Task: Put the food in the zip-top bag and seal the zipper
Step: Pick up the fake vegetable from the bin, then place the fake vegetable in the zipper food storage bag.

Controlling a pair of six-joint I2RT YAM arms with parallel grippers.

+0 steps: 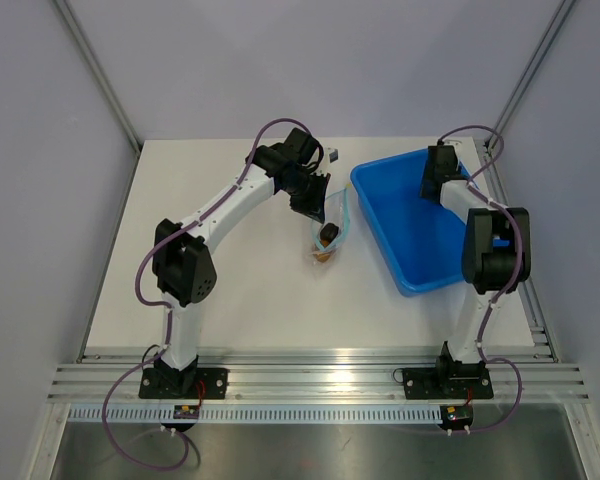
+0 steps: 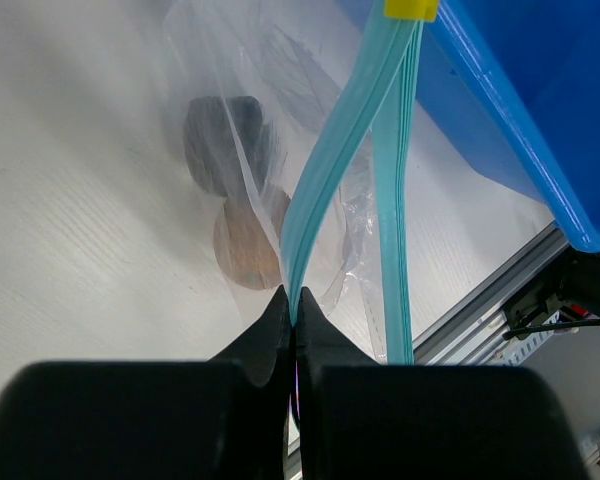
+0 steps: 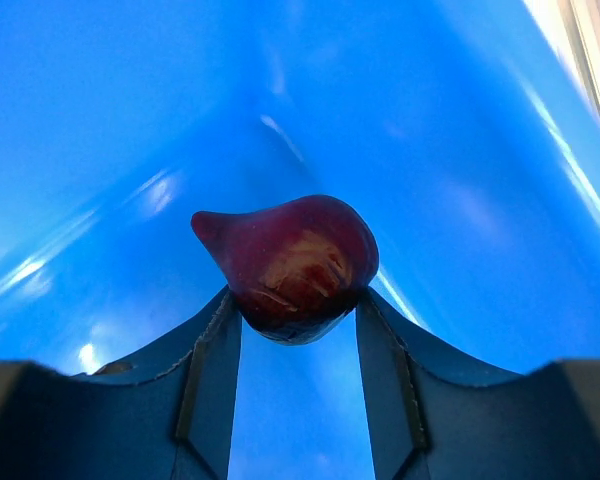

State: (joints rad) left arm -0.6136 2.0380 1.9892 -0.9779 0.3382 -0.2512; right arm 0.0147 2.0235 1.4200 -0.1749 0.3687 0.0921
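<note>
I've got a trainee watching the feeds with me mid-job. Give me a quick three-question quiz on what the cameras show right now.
1. True or false: the left gripper is shut on the zipper of the zip-top bag.
2. How many food pieces lie inside the bag? A: one. B: two. C: three.
3. Fill in: the right gripper is closed on a dark red piece inside the ____.

Key:
1. True.
2. B: a dark piece and an orange-brown piece.
3. blue tray.
</note>
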